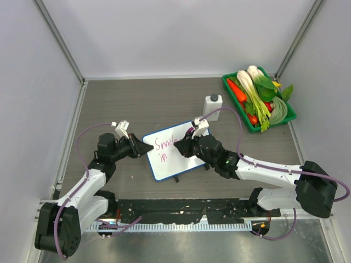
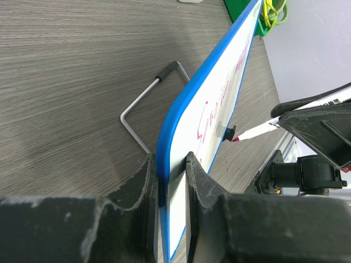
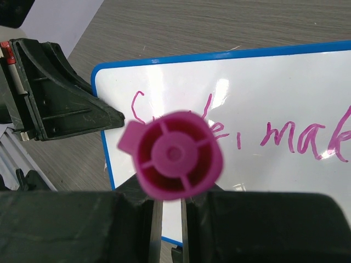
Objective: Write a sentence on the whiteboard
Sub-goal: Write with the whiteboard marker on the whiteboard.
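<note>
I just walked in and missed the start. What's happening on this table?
The left gripper clamps the whiteboard by one short edge. The right gripper grips a magenta marker, its tip close to the board's face. The sentence looks unfinished: a first line starting "Smile", with "in" beneath it.

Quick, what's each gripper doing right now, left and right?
The left gripper is closed on the edge of the whiteboard.
The right gripper is closed on a pink marker.
</note>
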You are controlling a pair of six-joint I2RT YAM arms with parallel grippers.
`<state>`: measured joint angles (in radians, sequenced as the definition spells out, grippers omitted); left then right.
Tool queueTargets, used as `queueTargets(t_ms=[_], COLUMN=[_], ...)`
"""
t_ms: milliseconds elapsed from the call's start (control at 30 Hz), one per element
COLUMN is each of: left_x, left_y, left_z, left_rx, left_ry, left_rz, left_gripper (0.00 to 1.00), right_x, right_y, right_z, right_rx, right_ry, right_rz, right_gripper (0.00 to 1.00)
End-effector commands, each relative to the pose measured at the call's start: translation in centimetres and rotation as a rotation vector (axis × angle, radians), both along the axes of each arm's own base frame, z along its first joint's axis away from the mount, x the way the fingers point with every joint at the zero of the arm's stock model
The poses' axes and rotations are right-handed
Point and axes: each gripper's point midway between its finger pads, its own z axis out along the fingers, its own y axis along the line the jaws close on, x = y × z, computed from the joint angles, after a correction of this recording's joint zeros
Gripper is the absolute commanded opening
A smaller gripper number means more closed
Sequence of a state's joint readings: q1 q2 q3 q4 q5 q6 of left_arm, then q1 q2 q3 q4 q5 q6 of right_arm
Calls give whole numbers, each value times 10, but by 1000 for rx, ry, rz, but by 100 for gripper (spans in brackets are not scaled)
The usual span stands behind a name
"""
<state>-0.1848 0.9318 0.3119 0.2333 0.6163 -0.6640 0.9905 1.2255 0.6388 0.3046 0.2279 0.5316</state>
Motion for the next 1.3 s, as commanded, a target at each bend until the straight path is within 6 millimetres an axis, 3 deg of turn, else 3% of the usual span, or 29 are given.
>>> queueTargets(t_ms=[0, 600, 1267], left_x=[17, 17, 17], left_y=[30, 30, 30], left_z=[-27, -27, -27], left_rx=[160, 160, 160], left_ry=[-18, -15, -16], left_rz=[130, 131, 128], left_gripper=[0, 0, 0], right_x=[8, 15, 12], right_y=[-7, -17, -5], right_z=[12, -7, -25], right_rx=[8, -78, -91], right_ry=[-47, -38, -11], right_rz=[-44, -89, -42], right_gripper=[1, 1, 1])
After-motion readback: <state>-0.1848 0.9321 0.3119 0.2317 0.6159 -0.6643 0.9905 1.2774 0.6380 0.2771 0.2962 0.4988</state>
